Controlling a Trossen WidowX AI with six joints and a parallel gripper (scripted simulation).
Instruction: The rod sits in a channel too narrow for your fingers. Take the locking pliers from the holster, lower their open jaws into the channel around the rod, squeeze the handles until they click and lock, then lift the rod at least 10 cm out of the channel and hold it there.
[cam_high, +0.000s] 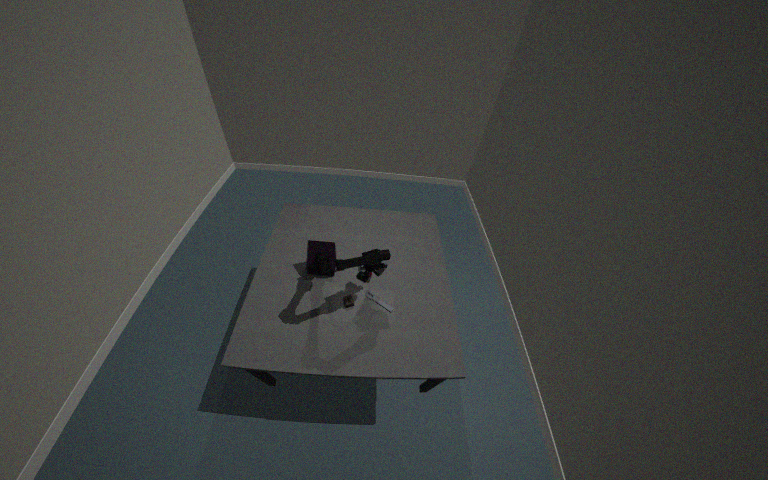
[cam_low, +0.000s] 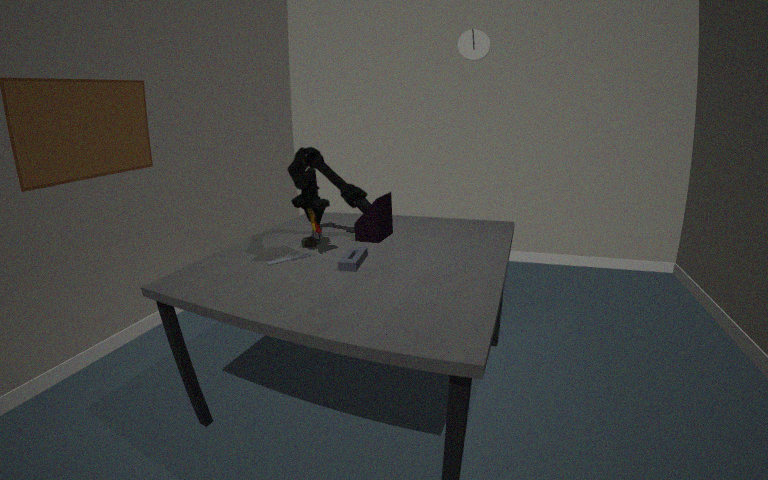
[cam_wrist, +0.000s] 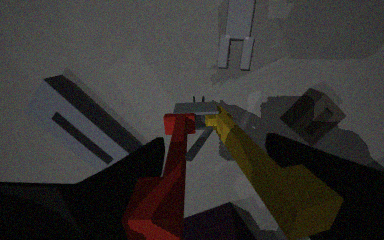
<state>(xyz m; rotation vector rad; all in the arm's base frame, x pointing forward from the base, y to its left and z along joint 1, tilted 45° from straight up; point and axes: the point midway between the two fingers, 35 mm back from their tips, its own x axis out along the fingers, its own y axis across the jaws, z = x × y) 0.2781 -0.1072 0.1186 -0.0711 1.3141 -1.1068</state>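
My gripper (cam_high: 372, 272) (cam_low: 314, 215) (cam_wrist: 215, 141) points down with its fingers closed around the handles of the locking pliers (cam_low: 316, 225) (cam_wrist: 260, 175). One handle is red, the other yellow, and they stand apart. The pliers' grey jaws (cam_wrist: 195, 108) point down above the table. The pale grey channel block (cam_low: 352, 260) (cam_wrist: 80, 132) lies to the left of the jaws in the wrist view. Its narrow slot looks dark, and I cannot make out the rod in it. The brown holster (cam_high: 349, 301) (cam_low: 308, 243) (cam_wrist: 312, 115) stands to the right in the wrist view, with no pliers in it.
A flat, pale tool with a forked end (cam_high: 379, 301) (cam_low: 288, 258) (cam_wrist: 240, 22) lies on the table (cam_high: 271, 345) (cam_low: 407, 305), ahead of the pliers in the wrist view. The dark purple arm base (cam_high: 321, 258) (cam_low: 376, 221) stands behind. The light is dim, with arm shadows across the table.
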